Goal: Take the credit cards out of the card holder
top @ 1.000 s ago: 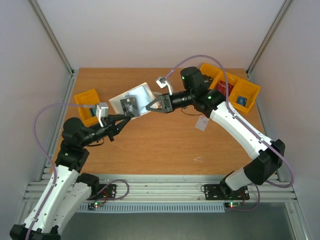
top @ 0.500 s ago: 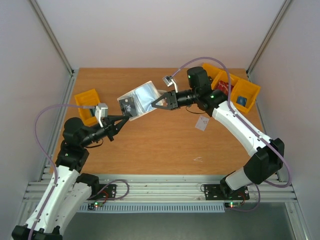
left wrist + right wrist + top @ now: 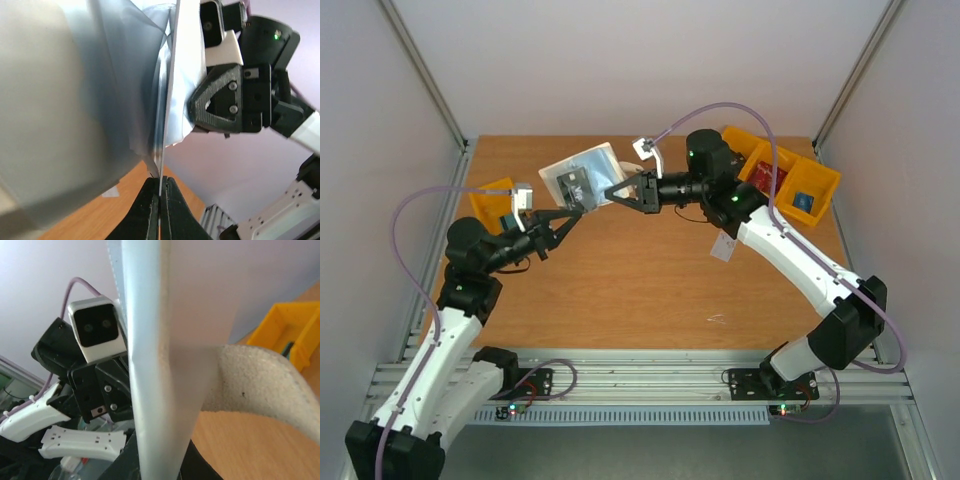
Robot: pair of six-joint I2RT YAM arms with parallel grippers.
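The card holder (image 3: pixel 582 172) hangs open in the air over the far left of the table, pale blue-grey inside up. My right gripper (image 3: pixel 613 190) is shut on its right edge; in the right wrist view the pale panel (image 3: pixel 160 365) stands between the jaws. My left gripper (image 3: pixel 571 208) is shut on the thin edge of a pale card (image 3: pixel 167 100) that sticks out of the holder (image 3: pixel 60 110). From above this card (image 3: pixel 576 186) shows dark markings. A small whitish card (image 3: pixel 723 247) lies on the table under the right arm. No red card is in view.
A yellow bin (image 3: pixel 486 193) stands at the left edge behind the left arm. Two yellow bins (image 3: pixel 823 178) at the far right hold red and blue items. A tiny pale scrap (image 3: pixel 717 320) lies on the wood in front.
Both grippers and the open holder between them have moved towards the far side of the table. Both grips are unchanged.
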